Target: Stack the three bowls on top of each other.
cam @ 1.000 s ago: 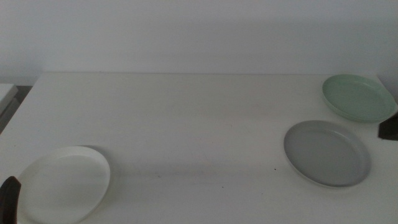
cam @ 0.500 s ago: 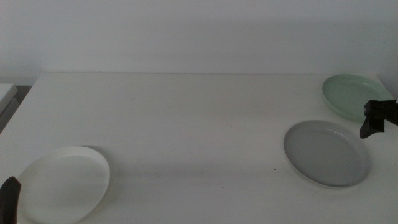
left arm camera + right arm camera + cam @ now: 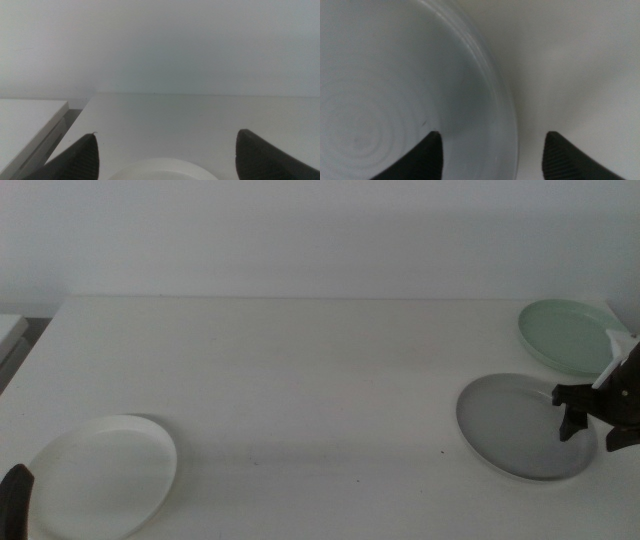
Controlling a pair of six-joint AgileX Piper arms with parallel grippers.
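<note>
My right gripper (image 3: 588, 423) had come in from the table's right side since half a second earlier, when it hung near the mint green bowl; now it stood low over the right rim of the grey bowl (image 3: 518, 425). Its jaws were spread wide and held nothing, and the wrist camera showed the grey rim (image 3: 495, 90) running between them, one jaw over the bowl's inside and the other over the bare table (image 3: 300, 370). The mint green bowl (image 3: 568, 335) sat just behind the grey one at the far right corner, apart from it. My left gripper (image 3: 165, 155) waited at the near left with its jaws wide open, the white bowl (image 3: 100, 475) just ahead of it. None of the bowls had shifted.
</note>
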